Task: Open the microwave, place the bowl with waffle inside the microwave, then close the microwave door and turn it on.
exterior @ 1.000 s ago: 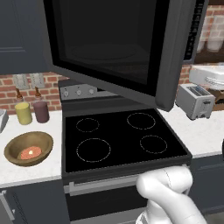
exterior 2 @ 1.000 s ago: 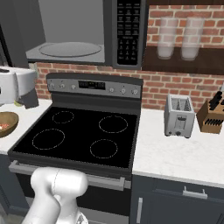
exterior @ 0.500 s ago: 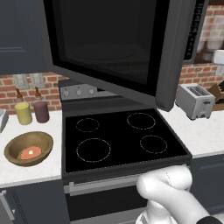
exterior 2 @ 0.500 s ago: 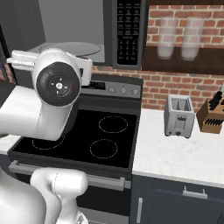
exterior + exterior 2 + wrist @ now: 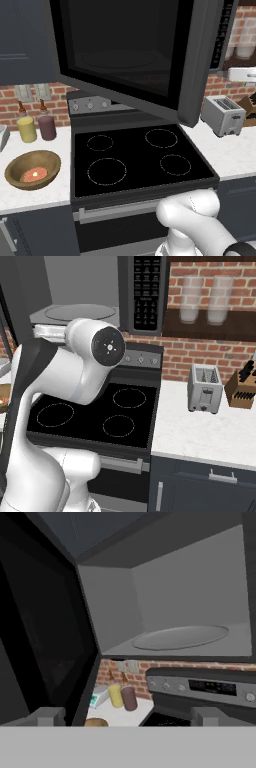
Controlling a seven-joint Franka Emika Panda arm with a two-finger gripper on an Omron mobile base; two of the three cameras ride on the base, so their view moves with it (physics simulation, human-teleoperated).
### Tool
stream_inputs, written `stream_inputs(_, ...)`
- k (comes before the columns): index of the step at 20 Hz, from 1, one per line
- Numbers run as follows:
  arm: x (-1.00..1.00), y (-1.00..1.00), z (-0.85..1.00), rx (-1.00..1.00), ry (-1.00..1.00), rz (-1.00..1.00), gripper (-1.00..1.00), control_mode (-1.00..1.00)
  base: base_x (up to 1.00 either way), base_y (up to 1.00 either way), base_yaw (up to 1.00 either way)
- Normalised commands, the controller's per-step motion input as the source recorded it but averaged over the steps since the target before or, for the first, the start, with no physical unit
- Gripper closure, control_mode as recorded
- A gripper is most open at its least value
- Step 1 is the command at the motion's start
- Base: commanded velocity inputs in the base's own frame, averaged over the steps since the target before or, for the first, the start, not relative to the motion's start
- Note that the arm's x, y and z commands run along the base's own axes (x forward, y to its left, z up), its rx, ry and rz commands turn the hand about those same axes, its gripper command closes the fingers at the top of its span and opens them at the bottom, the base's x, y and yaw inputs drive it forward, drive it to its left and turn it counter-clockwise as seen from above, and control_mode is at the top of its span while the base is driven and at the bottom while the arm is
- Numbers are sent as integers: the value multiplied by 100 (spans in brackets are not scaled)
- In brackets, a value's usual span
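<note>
The microwave door (image 5: 125, 55) is swung open; the bowl (image 5: 32, 169) with the waffle (image 5: 35, 175) sits on the bench (image 5: 30, 192). The hand (image 5: 127, 717) is spread apart, empty; placing, closing and starting remain.

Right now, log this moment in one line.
microwave door: open | bowl with waffle: on counter, left of stove | pincer: open, empty

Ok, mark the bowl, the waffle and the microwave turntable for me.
bowl (image 5: 20, 167): left base view, on its bare wooden inner wall, left side.
waffle (image 5: 35, 175): left base view, middle of the pinkish disc in the bowl.
turntable (image 5: 181, 636): hand view, centre of the round glass plate inside the open microwave.
</note>
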Motion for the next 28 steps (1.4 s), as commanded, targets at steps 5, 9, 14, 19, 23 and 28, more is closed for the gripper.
stream_inputs(5, 12, 38, -22, -2, -1, 7, -100, -100, 0, 0, 0)
stream_inputs(9, 0, 32, -3, 0, 0, 10, -100, -100, 0, 0, 0)
stream_inputs(14, 0, 22, 0, 7, 0, 20, -100, -100, 0, 0, 0)
stream_inputs(19, 0, 31, -7, 5, 0, 20, -100, -100, 0, 0, 0)
stream_inputs(23, 0, 43, -3, 3, 0, 20, -100, -100, 0, 0, 0)
stream_inputs(28, -16, 82, -1, 0, 0, 15, -100, -100, 0, 0, 0)
